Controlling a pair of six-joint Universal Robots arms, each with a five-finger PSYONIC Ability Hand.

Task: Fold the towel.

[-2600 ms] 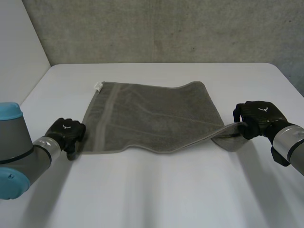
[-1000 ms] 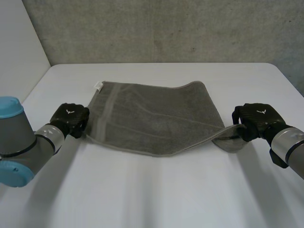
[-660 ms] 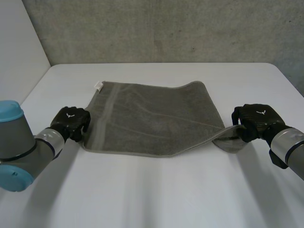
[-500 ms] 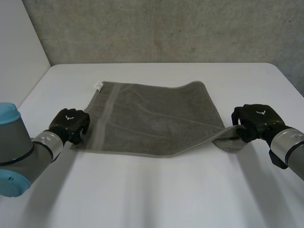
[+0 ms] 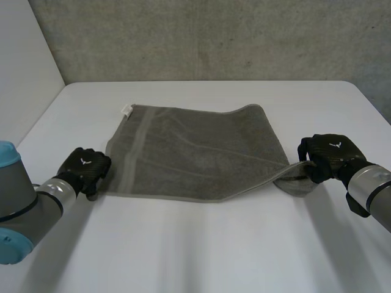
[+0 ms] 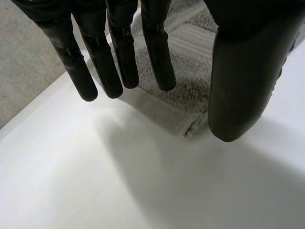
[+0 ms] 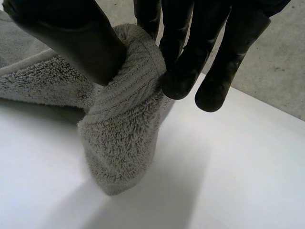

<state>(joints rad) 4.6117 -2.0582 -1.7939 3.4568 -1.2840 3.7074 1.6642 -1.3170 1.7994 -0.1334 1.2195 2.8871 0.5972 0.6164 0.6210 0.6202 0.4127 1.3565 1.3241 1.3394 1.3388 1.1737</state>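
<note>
The left robot hand (image 5: 85,168) is at the near left corner of the grey towel (image 5: 195,152). In its wrist view I see its fingers (image 6: 119,57) straight and apart from the thumb. The corner lies flat on the white bench (image 5: 201,256) between them and is not gripped. The right robot hand (image 5: 330,155) pinches the near right corner between thumb and fingers. This corner is raised a little and hangs doubled under the hand. The rest of the towel lies spread on the middle of the bench, with a small white label (image 5: 126,110) at its far left corner.
</note>
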